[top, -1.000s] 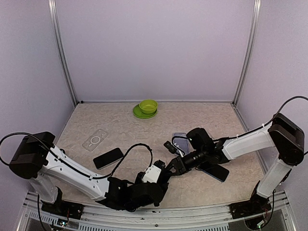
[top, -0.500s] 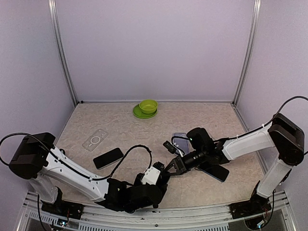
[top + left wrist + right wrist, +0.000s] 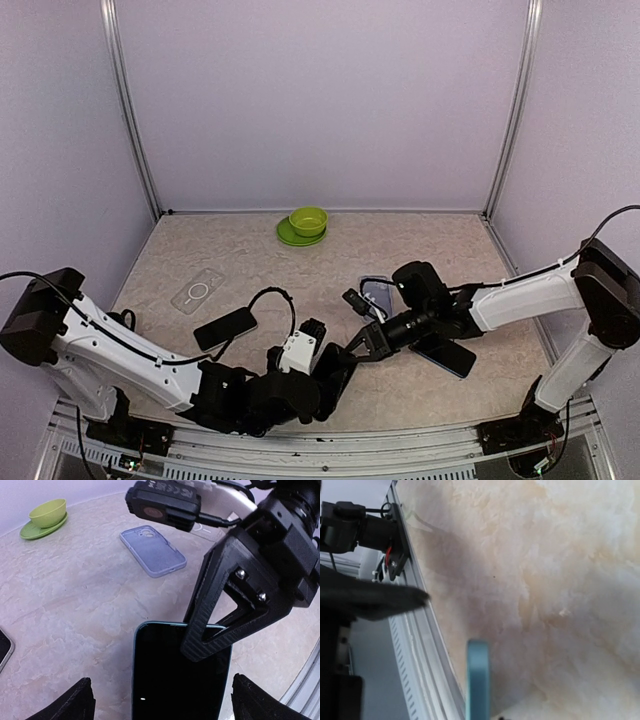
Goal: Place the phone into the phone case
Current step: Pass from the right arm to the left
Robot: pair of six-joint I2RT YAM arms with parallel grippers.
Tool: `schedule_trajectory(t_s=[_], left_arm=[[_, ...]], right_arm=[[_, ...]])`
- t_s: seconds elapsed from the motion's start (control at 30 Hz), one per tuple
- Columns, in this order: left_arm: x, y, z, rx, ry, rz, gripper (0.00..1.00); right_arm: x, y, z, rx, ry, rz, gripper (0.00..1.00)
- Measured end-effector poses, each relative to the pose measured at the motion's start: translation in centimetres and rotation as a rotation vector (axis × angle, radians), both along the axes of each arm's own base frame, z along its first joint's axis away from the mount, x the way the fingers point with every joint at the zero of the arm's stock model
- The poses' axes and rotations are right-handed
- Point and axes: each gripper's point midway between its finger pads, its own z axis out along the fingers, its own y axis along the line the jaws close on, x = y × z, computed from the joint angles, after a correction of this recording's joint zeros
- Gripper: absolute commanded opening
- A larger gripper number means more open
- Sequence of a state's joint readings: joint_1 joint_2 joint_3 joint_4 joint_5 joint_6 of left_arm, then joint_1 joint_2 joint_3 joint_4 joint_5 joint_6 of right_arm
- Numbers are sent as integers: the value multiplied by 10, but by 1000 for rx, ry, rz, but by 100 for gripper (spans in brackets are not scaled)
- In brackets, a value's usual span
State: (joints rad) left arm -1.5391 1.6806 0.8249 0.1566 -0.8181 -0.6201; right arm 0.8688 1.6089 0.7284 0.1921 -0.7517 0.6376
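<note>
A phone (image 3: 175, 680) with a black screen and a teal rim is held low over the table. My right gripper (image 3: 362, 345) is shut on its far end. One of its black fingers (image 3: 212, 627) lies across the screen, and the right wrist view shows the teal edge (image 3: 477, 680) end-on. My left gripper (image 3: 162, 682) is open, with one finger on each side of the phone. It faces the right gripper in the top view (image 3: 335, 368). The lavender phone case (image 3: 152, 550) lies open side up behind them, also seen from above (image 3: 375, 292).
A second dark phone (image 3: 225, 328) and a clear case (image 3: 197, 291) lie at the left. Another dark phone (image 3: 452, 357) lies under the right arm. A green bowl on a green plate (image 3: 307, 222) stands at the back. The table's front rail (image 3: 420, 655) is close.
My left arm has swung, its shoulder and wrist shifting left, with the open gripper still at the phone. The right gripper with the phone has barely moved.
</note>
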Motion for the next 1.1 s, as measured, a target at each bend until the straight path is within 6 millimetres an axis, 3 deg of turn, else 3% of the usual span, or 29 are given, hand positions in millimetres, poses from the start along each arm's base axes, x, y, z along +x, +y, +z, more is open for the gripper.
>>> schedule_trajectory(t_s=[0.4,0.67,0.87,1.0,1.1], left_arm=[[4,29,57,-168,-74,134,99],[4,41,66,-225,-86,178,99],[3,62,77,-369,-45,172,99],[2,60,90,-448,-18,151,99],[1,53,93,-491,11,121,98]], right_arm=[[7,-13,26,-7,-92,-55,0],[18,-27,49,1,-157,-115,0],[30,-43,81,40,-245,-186,0],[37,-57,103,77,-318,-252,0],[40,-68,109,86,-352,-301,0]])
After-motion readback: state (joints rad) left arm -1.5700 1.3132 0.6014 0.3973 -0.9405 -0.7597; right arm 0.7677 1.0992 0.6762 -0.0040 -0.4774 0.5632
